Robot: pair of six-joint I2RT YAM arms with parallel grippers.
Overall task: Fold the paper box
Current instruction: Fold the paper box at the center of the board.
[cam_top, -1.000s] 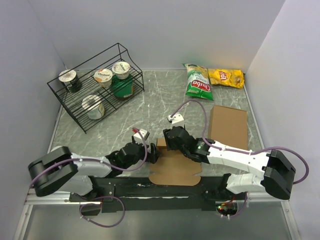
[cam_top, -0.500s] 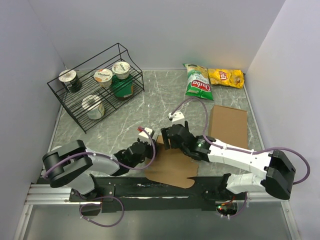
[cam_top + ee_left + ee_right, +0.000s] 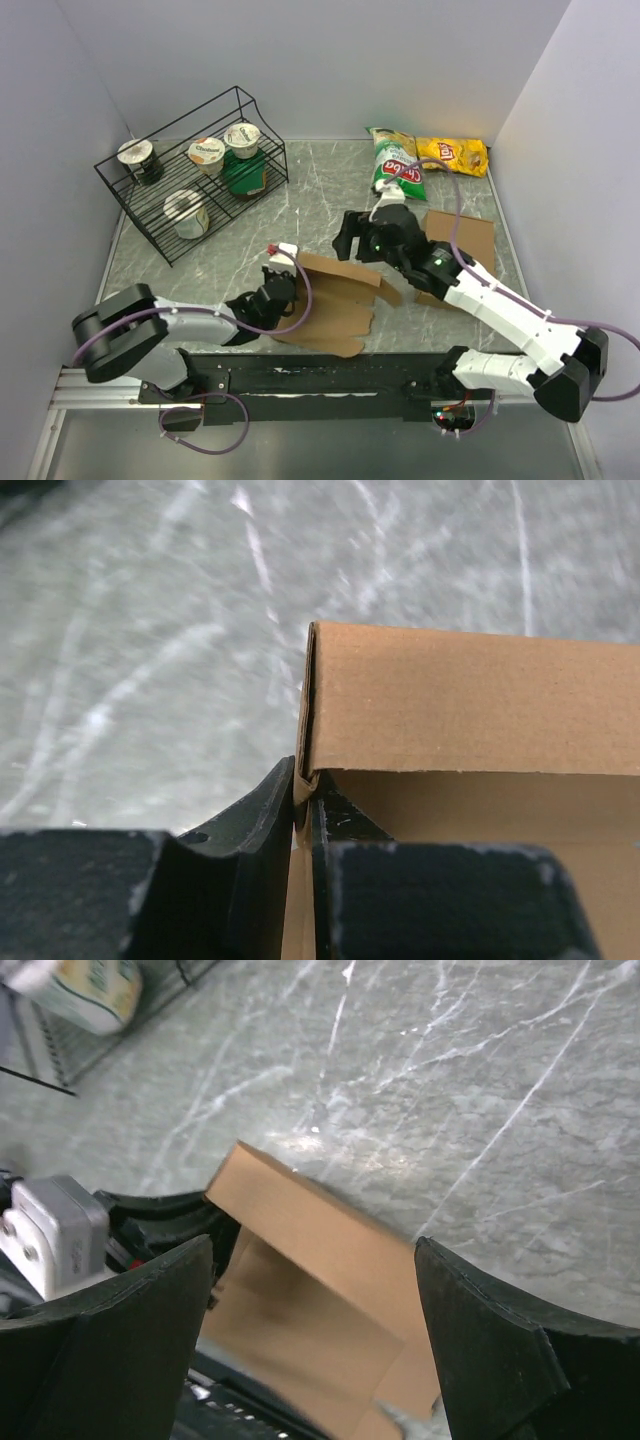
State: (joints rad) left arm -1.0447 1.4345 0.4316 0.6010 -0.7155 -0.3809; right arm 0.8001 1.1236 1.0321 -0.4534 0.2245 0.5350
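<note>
One edge of the paper box [image 3: 335,300], half-raised on the near side of the tabletop [image 3: 300,200], is pinched in the left gripper [image 3: 305,800]. Beyond, the right gripper [image 3: 363,240] hangs spread above it. The first fold seems in hand, and it likely needs that panel pushed over along its crease.

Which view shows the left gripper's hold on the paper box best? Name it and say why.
Left wrist: close up, the left gripper pinches the paper box at its folded edge. Top external shows most of the box, but the pinch is tiny. Right wrist shows the box from above, the pinch mostly hidden.
</note>
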